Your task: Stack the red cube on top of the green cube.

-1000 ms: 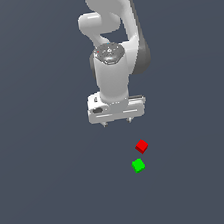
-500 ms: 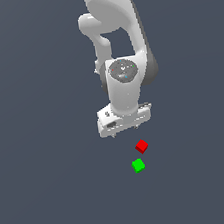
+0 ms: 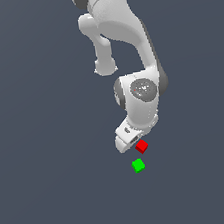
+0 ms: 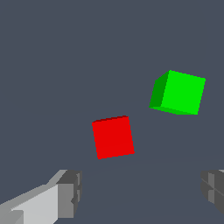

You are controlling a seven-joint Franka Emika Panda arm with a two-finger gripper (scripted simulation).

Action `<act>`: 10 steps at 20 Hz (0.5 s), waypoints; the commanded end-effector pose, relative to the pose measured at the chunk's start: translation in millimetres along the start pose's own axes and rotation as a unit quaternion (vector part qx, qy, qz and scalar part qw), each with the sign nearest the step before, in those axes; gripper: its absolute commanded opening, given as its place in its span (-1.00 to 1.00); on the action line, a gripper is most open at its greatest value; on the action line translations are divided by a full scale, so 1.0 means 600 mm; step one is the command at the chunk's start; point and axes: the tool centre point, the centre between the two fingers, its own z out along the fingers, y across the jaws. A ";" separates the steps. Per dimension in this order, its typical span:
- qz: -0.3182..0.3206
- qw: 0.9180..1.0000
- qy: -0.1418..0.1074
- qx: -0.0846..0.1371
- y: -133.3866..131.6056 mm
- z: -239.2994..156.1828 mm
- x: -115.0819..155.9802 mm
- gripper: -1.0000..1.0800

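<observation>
The arm looks to be in the approach step: its end effector (image 4: pixel 140 192), fingers spread apart and empty, hovers close to the red cube (image 3: pixel 142 146), which sits on the tabletop (image 3: pixel 53 183) just beside the green cube (image 3: pixel 138 165), so the next move calls for centring the fingers around the red cube before closing.

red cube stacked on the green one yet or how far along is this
Not stacked yet. The red cube sits on the floor apart from the green cube, neither lifted. In hand: the gripper is low beside the red cube, jaws spread wide with nothing between them, the cube just ahead of them. Left: close on the red cube, lift it and set it on the green one.
</observation>
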 end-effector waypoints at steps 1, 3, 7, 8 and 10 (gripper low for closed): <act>-0.031 1.000 0.000 0.000 -0.010 0.014 0.013 0.92; -0.049 0.999 0.000 -0.001 -0.017 0.023 0.020 0.92; -0.074 0.997 -0.001 -0.001 -0.027 0.035 0.029 0.92; -0.077 0.997 -0.001 -0.001 -0.029 0.036 0.030 0.92; -0.081 0.997 -0.001 -0.001 -0.031 0.038 0.031 0.92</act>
